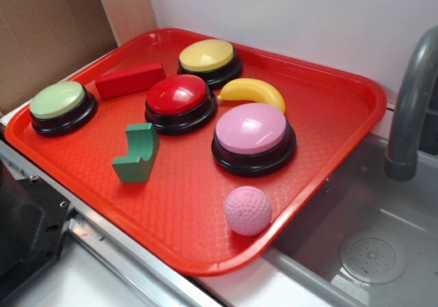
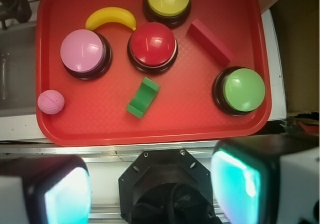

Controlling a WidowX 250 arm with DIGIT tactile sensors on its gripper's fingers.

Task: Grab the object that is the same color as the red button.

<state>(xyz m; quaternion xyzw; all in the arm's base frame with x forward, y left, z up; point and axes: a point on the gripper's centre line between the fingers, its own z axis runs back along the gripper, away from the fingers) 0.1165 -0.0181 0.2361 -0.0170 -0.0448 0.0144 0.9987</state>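
A small red rectangular block lies on the red tray at the back left, between the green button and the red button; in the wrist view it lies at the upper right. The red button sits mid-tray on a black base. My gripper is open and empty, with its pads wide apart. It hangs high above the tray's near edge, over the robot's black base. It does not show in the exterior view.
On the tray are also a green button, yellow button, pink button, a banana, a green notched block and a pink ball. A grey sink with a faucet lies to the right.
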